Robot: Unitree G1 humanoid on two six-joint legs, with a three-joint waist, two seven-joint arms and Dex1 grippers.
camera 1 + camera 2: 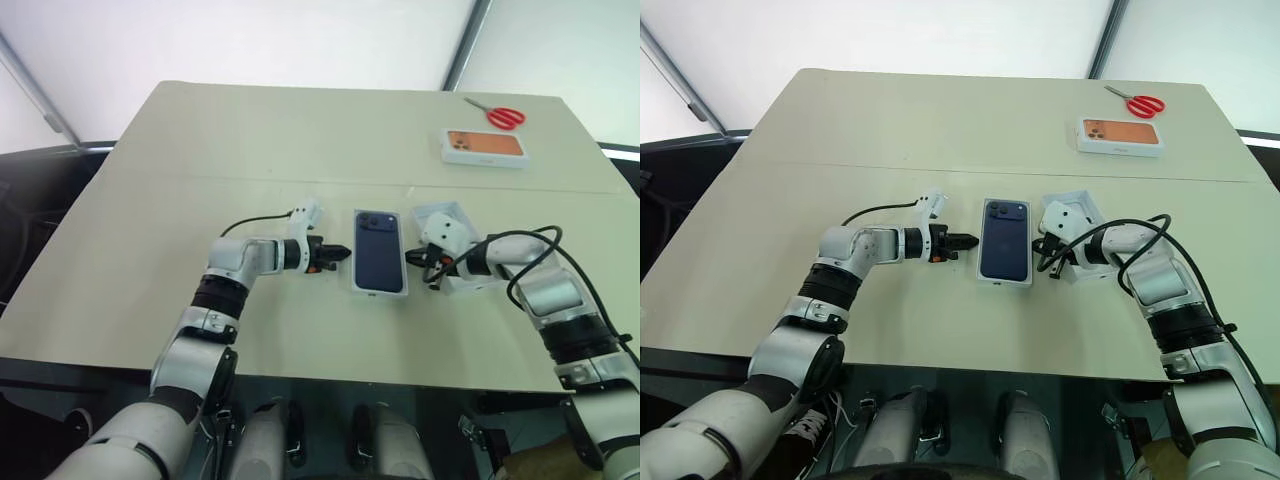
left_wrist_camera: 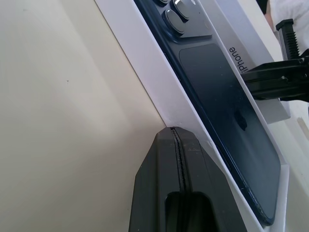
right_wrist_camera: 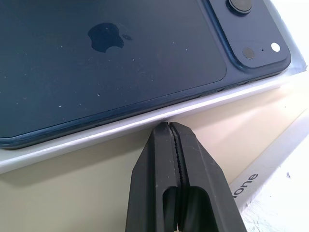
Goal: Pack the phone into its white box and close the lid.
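The phone (image 1: 379, 250) is dark navy and lies back up in the white box (image 1: 379, 292), whose rim shows all around it, at the table's middle. My left gripper (image 1: 343, 253) is shut and empty, its tip against the box's left long side (image 2: 145, 72). My right gripper (image 3: 169, 128) is shut and empty, its tip at the box's right long side (image 3: 96, 140). The lid (image 1: 448, 214) lies open side up just right of the box, partly under my right hand, with lettering on its side wall (image 3: 247, 186).
A white box with an orange phone picture (image 1: 485, 146) lies at the far right of the table. Red-handled scissors (image 1: 500, 116) lie just behind it. The table's front edge (image 1: 300, 368) runs close below both arms.
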